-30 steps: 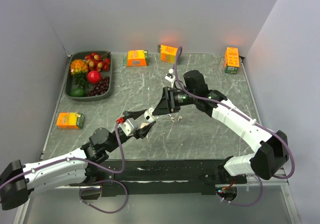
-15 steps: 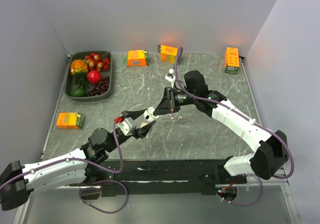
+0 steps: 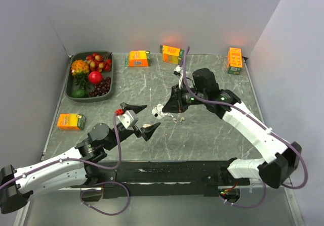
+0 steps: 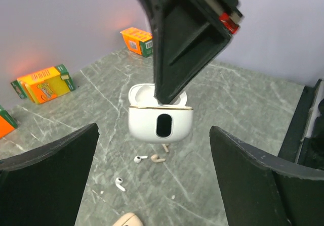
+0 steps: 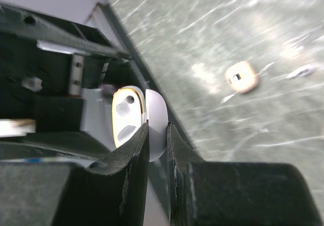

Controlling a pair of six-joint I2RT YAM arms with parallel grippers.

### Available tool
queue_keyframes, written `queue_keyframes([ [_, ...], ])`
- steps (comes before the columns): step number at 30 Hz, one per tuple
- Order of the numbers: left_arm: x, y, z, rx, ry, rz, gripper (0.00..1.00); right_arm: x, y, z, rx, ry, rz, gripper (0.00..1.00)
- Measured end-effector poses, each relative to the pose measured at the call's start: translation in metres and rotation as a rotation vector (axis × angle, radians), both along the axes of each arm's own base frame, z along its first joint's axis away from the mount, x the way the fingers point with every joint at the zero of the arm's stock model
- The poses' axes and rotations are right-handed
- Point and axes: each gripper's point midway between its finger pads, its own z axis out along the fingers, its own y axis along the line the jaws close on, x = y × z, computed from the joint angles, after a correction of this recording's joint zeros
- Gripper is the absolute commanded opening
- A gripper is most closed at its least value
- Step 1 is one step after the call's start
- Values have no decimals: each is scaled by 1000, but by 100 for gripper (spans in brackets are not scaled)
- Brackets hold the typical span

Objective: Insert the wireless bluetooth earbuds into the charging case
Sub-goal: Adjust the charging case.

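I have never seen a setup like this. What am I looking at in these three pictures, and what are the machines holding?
You see two white and black robot arms bolted at the edge of a grey marbled table. The wide picture looks down from above; the other two come from small cameras on each arm's wrist. The right arm has its jaws shut on a white rounded plastic charging case, lid open. The left arm has its jaws wide open, holding nothing. On the table near the case lie two tiny white stemmed earbuds and small beige pieces. Further off are four orange cartons and a dark tray of fruit.
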Motion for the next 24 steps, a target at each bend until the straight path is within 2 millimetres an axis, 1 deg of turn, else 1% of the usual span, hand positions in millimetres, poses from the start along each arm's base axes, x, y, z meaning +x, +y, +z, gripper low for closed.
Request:
queue_keyframes([
  [2,-1,0,10,-5,44,0,96,-1,-6,10,-13,-93,-1,0],
  [6,-8,-3,26,-19,108,-38,96,-13,-14,31,-24,-293,42,0],
  [9,-15,-5,26,-24,159,-80,96,-21,-21,38,-44,-405,66,0],
  [11,-18,-4,24,-38,209,-103,96,-21,-25,41,-61,-458,70,0],
  [15,-22,-5,28,-63,268,-152,97,-17,-30,36,-99,-505,76,0],
  [18,-29,-8,32,-63,259,-210,99,-21,-31,29,-114,-510,116,0],
  [20,-33,-11,33,-67,237,-241,99,-25,-30,27,-117,-517,144,0],
  [22,-36,-13,25,-61,215,-264,99,-30,-29,25,-120,-523,176,0],
  [24,-38,-15,10,-34,197,-280,99,-37,-26,23,-119,-526,213,0],
])
